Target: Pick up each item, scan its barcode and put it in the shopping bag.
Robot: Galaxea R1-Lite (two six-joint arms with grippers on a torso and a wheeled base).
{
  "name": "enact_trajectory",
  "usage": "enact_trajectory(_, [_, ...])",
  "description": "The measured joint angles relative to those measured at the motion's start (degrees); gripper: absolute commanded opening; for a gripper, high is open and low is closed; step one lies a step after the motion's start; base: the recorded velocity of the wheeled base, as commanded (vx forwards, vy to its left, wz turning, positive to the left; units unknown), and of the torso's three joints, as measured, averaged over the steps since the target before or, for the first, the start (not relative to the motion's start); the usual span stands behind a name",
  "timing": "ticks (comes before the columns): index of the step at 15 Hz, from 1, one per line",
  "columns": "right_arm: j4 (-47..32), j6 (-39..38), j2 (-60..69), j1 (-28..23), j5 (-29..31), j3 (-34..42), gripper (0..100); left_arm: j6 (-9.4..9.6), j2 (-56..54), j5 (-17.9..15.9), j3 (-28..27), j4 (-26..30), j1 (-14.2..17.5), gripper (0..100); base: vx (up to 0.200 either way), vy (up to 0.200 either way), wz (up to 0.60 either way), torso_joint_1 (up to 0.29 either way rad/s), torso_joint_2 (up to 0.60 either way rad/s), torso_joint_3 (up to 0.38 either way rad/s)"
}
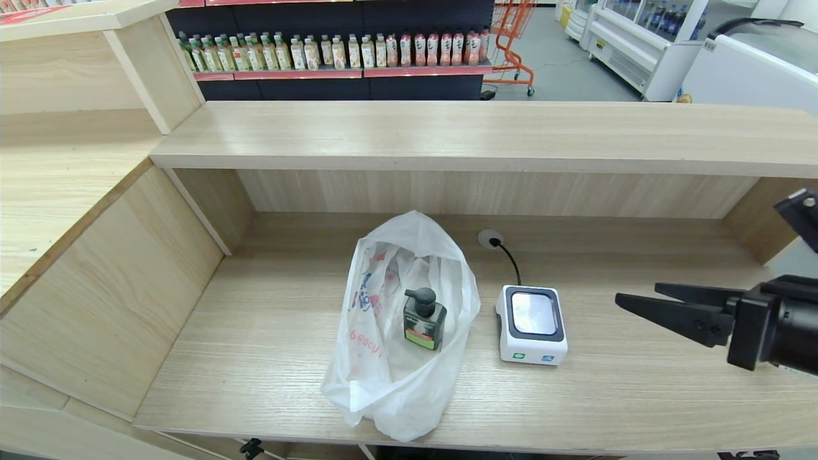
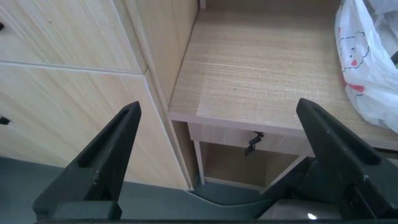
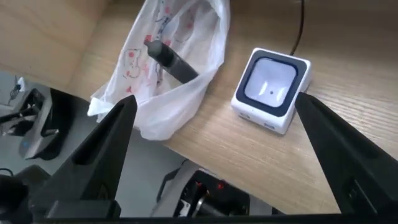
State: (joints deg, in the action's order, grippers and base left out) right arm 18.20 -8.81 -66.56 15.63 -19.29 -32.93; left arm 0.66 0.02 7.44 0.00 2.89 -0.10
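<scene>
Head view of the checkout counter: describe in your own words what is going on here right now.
A dark pump bottle already sits inside the white shopping bag, which stands open on the wooden counter beside the barcode scanner. The robot's right pincer is open and empty, hovering to the right of the scanner. Its left pincer is open too, well above the counter by its front edge, holding nothing.

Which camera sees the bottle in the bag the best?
The head view: the pump bottle sits in plain sight inside the open shopping bag. The right wrist view catches its dark top at the bag's mouth; the left wrist view has the bag's corner.
</scene>
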Motion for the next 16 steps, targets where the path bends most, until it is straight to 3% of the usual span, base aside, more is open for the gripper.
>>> enact_trajectory(6, [-1.82,-0.11,3.22,-3.4,5.94,0.66,100,-0.39,0.0,0.0,0.0,0.01,0.02,100,-0.2,0.0,0.0,0.001,0.0,0.002])
enact_trajectory(9, [-1.89,-2.35,3.47,-3.93,8.92,1.26,100,-0.23,0.0,0.0,0.0,0.0,0.0,100,0.0,0.0,0.0,0.0,0.0,0.0])
enact_trajectory(16, [-1.87,-5.52,3.72,-5.24,14.67,3.06,100,0.02,0.0,-0.07,0.0,0.01,0.05,100,0.0,-0.2,0.0,0.008,0.0,0.0])
